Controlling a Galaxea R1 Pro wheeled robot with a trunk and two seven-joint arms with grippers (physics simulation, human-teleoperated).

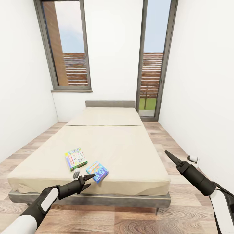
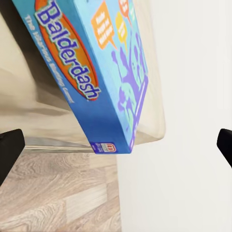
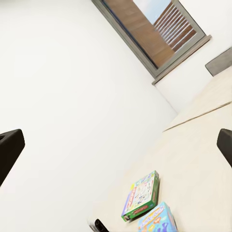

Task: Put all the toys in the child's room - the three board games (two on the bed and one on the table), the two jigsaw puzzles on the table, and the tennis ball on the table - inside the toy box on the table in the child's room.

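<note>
Your left gripper (image 1: pixel 88 181), jaws wide, hovers just short of the blue game (image 1: pixel 97 171) at the bed's (image 1: pixel 130 152) near edge; the green game (image 1: pixel 76 158) lies beside it. Left wrist reads "Balderdash". Right gripper (image 1: pixel 170 157): fingertips spread wide in its wrist view.

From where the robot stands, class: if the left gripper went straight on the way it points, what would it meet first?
Most likely the blue board game on the bed: the open left gripper points at its near corner, though the remaining gap is hard to judge.
</note>
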